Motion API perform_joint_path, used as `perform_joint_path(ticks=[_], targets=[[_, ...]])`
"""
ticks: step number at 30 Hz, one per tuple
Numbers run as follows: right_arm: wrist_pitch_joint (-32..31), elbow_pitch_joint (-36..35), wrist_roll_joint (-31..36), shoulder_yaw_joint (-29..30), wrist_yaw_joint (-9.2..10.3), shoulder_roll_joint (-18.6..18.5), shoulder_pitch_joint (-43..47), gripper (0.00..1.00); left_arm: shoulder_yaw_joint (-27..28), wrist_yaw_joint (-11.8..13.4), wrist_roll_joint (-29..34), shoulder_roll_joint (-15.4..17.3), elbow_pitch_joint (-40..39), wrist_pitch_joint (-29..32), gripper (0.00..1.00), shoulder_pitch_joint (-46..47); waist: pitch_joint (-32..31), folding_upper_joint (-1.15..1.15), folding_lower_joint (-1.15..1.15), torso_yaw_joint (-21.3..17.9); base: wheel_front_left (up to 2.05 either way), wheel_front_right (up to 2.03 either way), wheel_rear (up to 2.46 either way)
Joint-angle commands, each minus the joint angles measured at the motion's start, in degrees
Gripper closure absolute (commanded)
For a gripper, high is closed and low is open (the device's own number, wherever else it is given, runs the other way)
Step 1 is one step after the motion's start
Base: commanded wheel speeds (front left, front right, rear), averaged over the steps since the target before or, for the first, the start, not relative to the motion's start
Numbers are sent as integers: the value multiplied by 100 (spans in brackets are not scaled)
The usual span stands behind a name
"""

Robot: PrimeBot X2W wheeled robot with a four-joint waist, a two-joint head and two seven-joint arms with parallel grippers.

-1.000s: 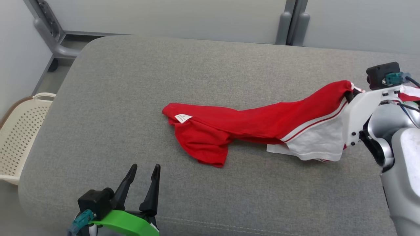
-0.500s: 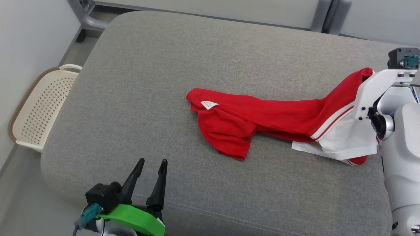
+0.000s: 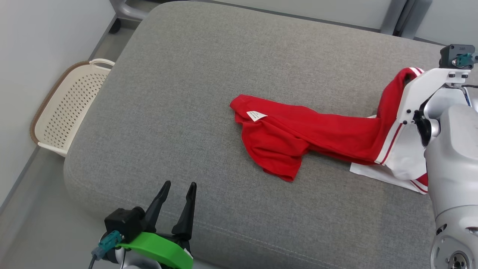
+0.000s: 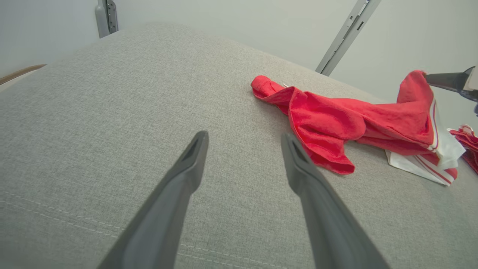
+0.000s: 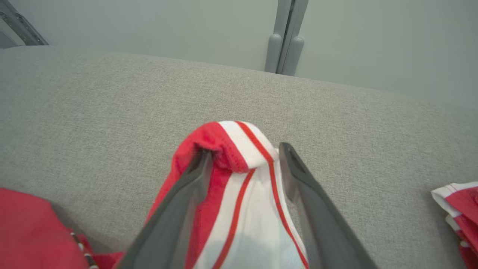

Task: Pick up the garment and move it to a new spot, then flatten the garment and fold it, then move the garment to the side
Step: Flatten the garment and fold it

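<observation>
Right end effector (image 5: pixel 245 150): fingers are spread apart, not pinching, but the red garment (image 3: pixel 317 130) has its white striped end draped over and between them. So that end hangs lifted off the grey surface (image 3: pixel 205 74), near the surface's right side. The rest of the garment trails down and lies crumpled across the middle of the surface, white label (image 3: pixel 257 115) facing up. Left end effector (image 3: pixel 180 184) is wide apart too, holding nothing, hovering at the surface's near edge. Cream basket (image 3: pixel 67 108) sits on the floor off the surface's left side.
</observation>
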State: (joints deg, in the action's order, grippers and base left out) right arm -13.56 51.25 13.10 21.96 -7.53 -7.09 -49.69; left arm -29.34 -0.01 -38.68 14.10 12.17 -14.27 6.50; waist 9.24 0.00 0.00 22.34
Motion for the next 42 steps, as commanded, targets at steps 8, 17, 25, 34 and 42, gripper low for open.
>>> perform_joint_path(ticks=[8, 17, 25, 34, 42], targets=[[340, 313, 528, 87, 8, -43, -257, 0, 66, 39, 39, -6, 32, -50, 0, 67, -56, 0, 0, -110, 0, 0, 0], [208, 453, 707, -386, 8, 87, -164, 0, 89, 57, 21, 67, 26, -43, 0, -13, -268, 0, 0, -485, 0, 0, 0], [62, -33, 231, -1433, 8, 262, 380, 0, 93, 147, 28, 140, -55, -11, 0, -120, -454, 0, 0, -885, 0, 0, 0], [-709, -2246, -535, -2598, 8, 30, 2004, 0, 80, 249, -3, 181, -197, 28, 0, -242, -592, 0, 0, -1143, 0, 0, 0], [-1654, -4662, -872, -2892, 8, -166, 3655, 0, 59, 254, -42, 185, -228, 41, 0, -252, -642, 0, 0, -1177, 0, 0, 0]])
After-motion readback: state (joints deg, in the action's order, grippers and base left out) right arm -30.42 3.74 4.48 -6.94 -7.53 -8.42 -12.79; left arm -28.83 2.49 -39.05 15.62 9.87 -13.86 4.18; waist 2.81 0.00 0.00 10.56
